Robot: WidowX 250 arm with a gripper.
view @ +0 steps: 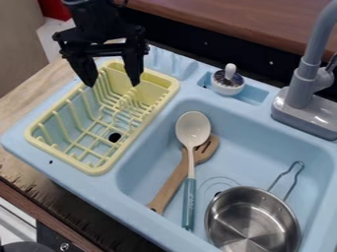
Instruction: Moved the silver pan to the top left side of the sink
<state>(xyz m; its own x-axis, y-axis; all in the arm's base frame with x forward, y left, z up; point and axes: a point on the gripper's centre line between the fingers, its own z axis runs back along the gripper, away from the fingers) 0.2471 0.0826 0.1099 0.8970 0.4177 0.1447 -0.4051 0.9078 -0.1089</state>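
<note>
One silver pan [252, 220], partly beyond view.

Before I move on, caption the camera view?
Open black gripper over a yellow rack, silver pan in the blue sink.

Below and right of the jaws of the gripper [112, 84], the bottom edge crops the silver pan [253, 221]; nearer them, 1 spoon [193, 128] partly hides 1 wooden spatula [172, 183].

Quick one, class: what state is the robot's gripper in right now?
Gripper: open, fingers spread apart, holding nothing, at the far end of the yellow dish rack.
</note>
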